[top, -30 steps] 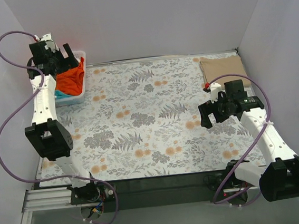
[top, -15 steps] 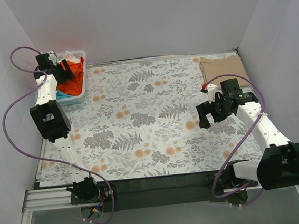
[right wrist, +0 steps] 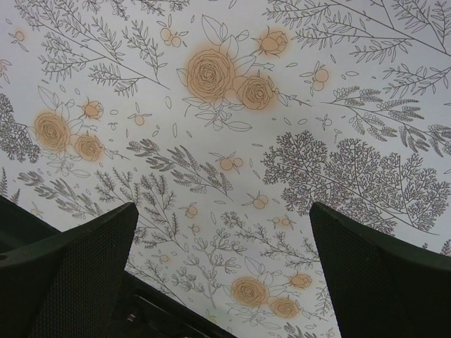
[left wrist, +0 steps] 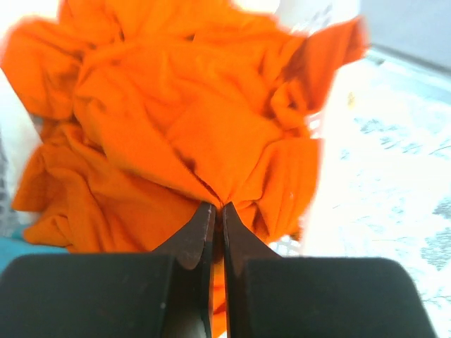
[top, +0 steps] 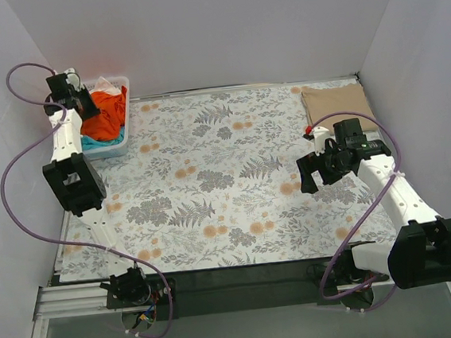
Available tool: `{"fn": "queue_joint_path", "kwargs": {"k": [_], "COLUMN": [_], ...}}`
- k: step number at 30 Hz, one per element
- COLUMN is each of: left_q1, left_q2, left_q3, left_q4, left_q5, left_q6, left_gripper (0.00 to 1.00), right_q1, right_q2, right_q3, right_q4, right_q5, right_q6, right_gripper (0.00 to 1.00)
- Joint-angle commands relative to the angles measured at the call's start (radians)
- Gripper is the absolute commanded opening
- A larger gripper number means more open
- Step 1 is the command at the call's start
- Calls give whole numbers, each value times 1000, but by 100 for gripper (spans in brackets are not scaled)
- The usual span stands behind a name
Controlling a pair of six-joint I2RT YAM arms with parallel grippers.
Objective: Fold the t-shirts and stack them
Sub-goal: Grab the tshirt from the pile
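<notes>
A crumpled bright orange t-shirt (top: pixel 108 112) fills the white basket (top: pixel 119 143) at the back left, with a bit of teal cloth (top: pixel 95 141) beneath it. My left gripper (left wrist: pixel 217 206) reaches into the basket and is shut on a fold of the orange t-shirt (left wrist: pixel 190 127). A folded tan t-shirt (top: pixel 337 104) lies flat at the back right of the table. My right gripper (top: pixel 312 175) hovers open over the flowered cloth (right wrist: pixel 225 141), in front of the tan shirt, with nothing between its fingers (right wrist: pixel 77 260).
The table wears a flowered cloth (top: pixel 226 177) that reaches to the grey walls on three sides. A dark rail (top: pixel 236 284) with both arm bases runs along the near edge. Purple cables loop beside each arm.
My left gripper has dropped into the basket and shut on the orange t-shirt. The right arm has shifted slightly and stays open.
</notes>
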Motion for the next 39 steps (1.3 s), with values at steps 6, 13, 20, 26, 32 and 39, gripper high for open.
{"fn": "queue_joint_path", "kwargs": {"k": [6, 13, 20, 26, 32, 39], "left_q1": [6, -4, -22, -19, 19, 25], "left_q2": [-275, -460, -502, -467, -304, -240], "left_q3": [223, 220, 226, 146, 334, 359], "left_q4": [12, 127, 201, 311, 405, 687], "left_q5": [172, 358, 240, 64, -85, -163], "left_q6": [-38, -147, -145, -78, -82, -12], "left_gripper": [0, 0, 0, 0, 0, 0], "right_q1": [-11, -17, -24, -31, -34, -35], "right_q2": [-70, -104, -119, -130, -96, -43], "right_q3": [9, 7, 10, 2, 6, 13], "right_q4": [15, 16, 16, 15, 16, 16], "right_q5": [-11, -14, -24, -22, -21, -27], "right_q6": [-3, -1, -1, -3, -1, -1], "right_gripper": [98, 98, 98, 98, 98, 98]}}
